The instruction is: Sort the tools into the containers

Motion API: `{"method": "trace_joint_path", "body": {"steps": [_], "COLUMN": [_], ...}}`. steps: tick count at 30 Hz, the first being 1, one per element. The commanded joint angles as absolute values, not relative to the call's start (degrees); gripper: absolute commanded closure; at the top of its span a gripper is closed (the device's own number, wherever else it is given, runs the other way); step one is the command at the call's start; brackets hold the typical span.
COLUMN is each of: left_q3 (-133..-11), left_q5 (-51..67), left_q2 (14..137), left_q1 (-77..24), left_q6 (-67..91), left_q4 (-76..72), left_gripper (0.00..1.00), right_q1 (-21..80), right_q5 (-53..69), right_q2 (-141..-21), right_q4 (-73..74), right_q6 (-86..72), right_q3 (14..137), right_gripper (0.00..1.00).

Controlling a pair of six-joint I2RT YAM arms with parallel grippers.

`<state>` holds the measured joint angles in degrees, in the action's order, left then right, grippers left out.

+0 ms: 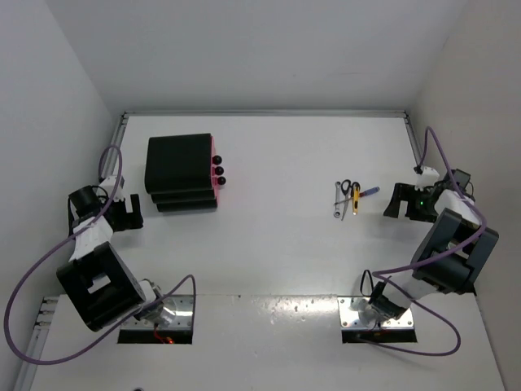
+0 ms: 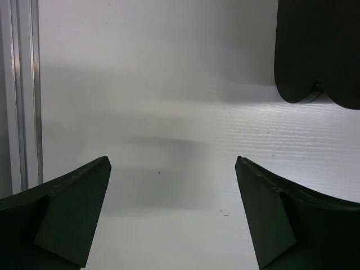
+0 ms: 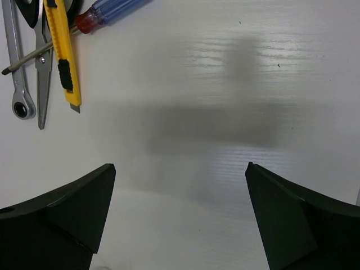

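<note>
Right wrist: scissors (image 3: 41,84) handles cropped at top; left pincer (image 2: 171,169), right pincer (image 3: 180,169) spread, empty.

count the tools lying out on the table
4, clustered by the right pincer: scissors, wrench, yellow cutter, and a blue-handled screwdriver lying across them. The shut drawers could hide more.

Black-handled scissors (image 1: 346,186), a thin silver wrench (image 1: 339,201), a yellow cutter (image 1: 356,198) and a blue-handled screwdriver (image 1: 367,193) lie flat, clustered on the white tabletop (image 1: 269,244). They are well apart from the black three-tier drawer unit (image 1: 181,173), whose magenta-pink drawers (image 1: 215,171) are closed.
</note>
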<state>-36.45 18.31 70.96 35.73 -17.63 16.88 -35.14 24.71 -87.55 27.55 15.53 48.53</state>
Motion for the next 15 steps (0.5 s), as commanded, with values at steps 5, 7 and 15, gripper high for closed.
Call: {"method": "trace_joint_path", "body": {"steps": [5, 7, 15], "left_q3": [-36.9, -37.8, -48.5], "left_q5": [20.3, 20.9, 23.5], "left_q2": [67.8, 64.8, 58.6], "left_q1": [39.2, 40.6, 41.2], "left_q6": [-18.0, -17.0, -15.3], "left_q4": [14.6, 14.6, 18.3], "left_gripper": [0.0, 0.0, 0.03], "right_q1": [-35.5, -35.5, -34.7], "right_q5": [26.5, 27.2, 37.7], "right_q2": [-87.4, -86.7, -81.7], "right_q4": [27.0, 27.0, 30.8], "right_q6": [16.7, 16.7, 15.4], "right_q3": [48.9, 48.9, 52.1], "right_gripper": [0.01, 0.01, 0.02]}}
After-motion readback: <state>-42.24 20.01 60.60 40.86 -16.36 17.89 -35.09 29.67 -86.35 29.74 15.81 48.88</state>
